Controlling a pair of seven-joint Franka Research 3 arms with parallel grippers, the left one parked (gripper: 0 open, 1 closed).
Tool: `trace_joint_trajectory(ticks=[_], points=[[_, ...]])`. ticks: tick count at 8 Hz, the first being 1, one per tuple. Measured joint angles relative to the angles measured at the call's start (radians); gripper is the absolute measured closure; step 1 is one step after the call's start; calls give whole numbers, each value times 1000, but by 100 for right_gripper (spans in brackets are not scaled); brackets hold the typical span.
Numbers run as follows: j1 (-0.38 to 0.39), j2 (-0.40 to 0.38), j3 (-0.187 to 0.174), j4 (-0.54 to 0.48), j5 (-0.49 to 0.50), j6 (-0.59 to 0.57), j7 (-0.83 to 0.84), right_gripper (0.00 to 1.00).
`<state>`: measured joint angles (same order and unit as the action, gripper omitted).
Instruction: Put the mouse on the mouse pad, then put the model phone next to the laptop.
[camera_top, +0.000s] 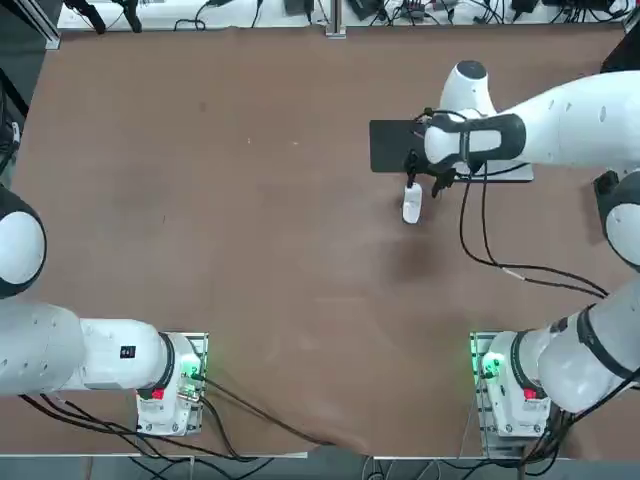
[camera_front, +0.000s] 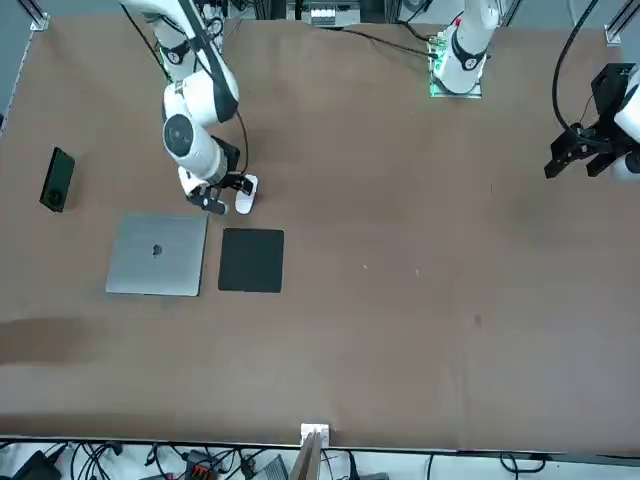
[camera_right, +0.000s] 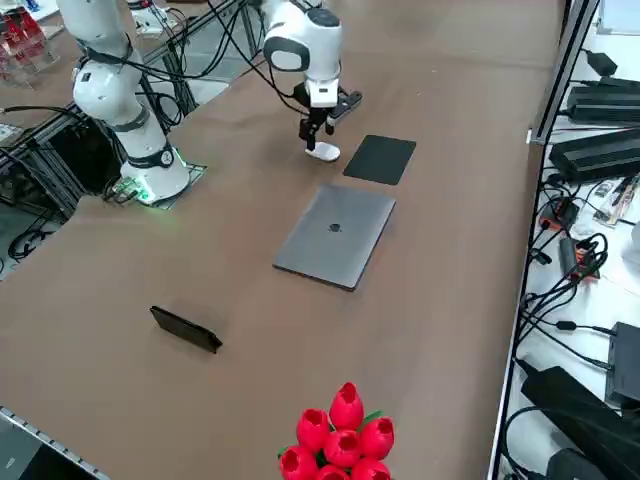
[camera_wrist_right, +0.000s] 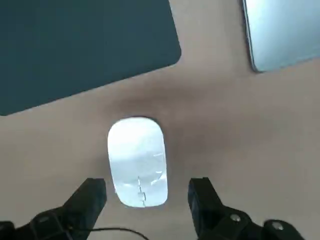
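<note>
The white mouse (camera_top: 412, 203) (camera_front: 245, 195) (camera_right: 323, 152) lies on the brown table just short of the black mouse pad (camera_top: 392, 145) (camera_front: 251, 260) (camera_right: 380, 159). My right gripper (camera_wrist_right: 147, 192) (camera_right: 318, 128) hangs open right over the mouse (camera_wrist_right: 137, 160), one finger on each side of one end, not touching it. Beside the mouse pad (camera_wrist_right: 80, 45) lies the closed silver laptop (camera_front: 157, 254) (camera_right: 336, 235) (camera_wrist_right: 282, 30), largely hidden under my arm in the top view. The dark model phone (camera_front: 57, 179) (camera_right: 185, 328) rests apart from the laptop, towards the table's right edge.
A bunch of red tulips (camera_right: 340, 440) stands near the table edge beyond the phone. Cables and equipment (camera_right: 600, 150) line the floor past the far edge. Bare brown tabletop (camera_top: 250, 230) stretches across the middle and left.
</note>
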<state>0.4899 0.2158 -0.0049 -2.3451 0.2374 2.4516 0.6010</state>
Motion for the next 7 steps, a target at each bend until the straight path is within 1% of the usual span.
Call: trace_joint_trajectory(ticks=[2,4,7], points=[[20,16,0,-12,0,48,13,0],[39,45,0,-14,0,73,21,1],[42,81,-1,-14,0,112,22,0]])
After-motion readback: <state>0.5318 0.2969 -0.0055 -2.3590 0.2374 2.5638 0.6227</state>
